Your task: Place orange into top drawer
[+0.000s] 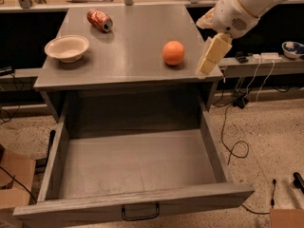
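Note:
The orange (173,52) sits on the grey cabinet top (133,56), toward its right front. The top drawer (135,163) is pulled fully out below, with a black handle (140,212) on its front panel; its inside holds nothing. My gripper (210,56) hangs from the white arm at the upper right, just to the right of the orange and a little apart from it, near the cabinet's right edge. It holds nothing that I can see.
A white bowl (67,47) stands at the left of the cabinet top. A red soda can (99,20) lies on its side at the back. Cables (232,127) trail on the floor to the right. A cardboard box (12,179) sits at the lower left.

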`<state>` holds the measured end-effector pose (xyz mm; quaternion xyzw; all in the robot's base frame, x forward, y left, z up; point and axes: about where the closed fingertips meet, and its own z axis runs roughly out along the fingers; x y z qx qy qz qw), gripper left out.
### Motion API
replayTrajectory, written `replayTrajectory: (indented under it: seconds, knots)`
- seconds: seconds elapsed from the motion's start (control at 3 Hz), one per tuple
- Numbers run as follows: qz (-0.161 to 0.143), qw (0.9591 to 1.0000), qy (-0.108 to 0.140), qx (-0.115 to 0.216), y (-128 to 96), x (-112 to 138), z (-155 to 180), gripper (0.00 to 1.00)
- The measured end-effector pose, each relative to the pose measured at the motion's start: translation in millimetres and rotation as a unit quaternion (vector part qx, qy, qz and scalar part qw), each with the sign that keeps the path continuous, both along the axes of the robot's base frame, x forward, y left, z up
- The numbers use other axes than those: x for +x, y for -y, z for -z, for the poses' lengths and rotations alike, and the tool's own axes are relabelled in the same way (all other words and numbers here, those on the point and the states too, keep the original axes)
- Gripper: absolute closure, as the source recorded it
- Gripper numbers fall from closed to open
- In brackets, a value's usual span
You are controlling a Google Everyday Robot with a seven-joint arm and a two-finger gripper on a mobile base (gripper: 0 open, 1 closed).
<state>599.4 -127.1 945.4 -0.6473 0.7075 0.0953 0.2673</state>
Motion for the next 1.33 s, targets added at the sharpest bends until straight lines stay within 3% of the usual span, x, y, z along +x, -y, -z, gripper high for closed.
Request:
replayTrajectory:
  seconds: [0.33, 0.67, 1.33]
  knots:
    - [0.035, 0.9986, -0.033, 0.023, 1, 13, 36, 0.00]
    - [0.062, 0.9947, -0.048, 0.066, -2, 49, 74, 0.00]
    - [0.073, 0.9891, -0.052, 0.117, -9, 106, 111, 0.00]
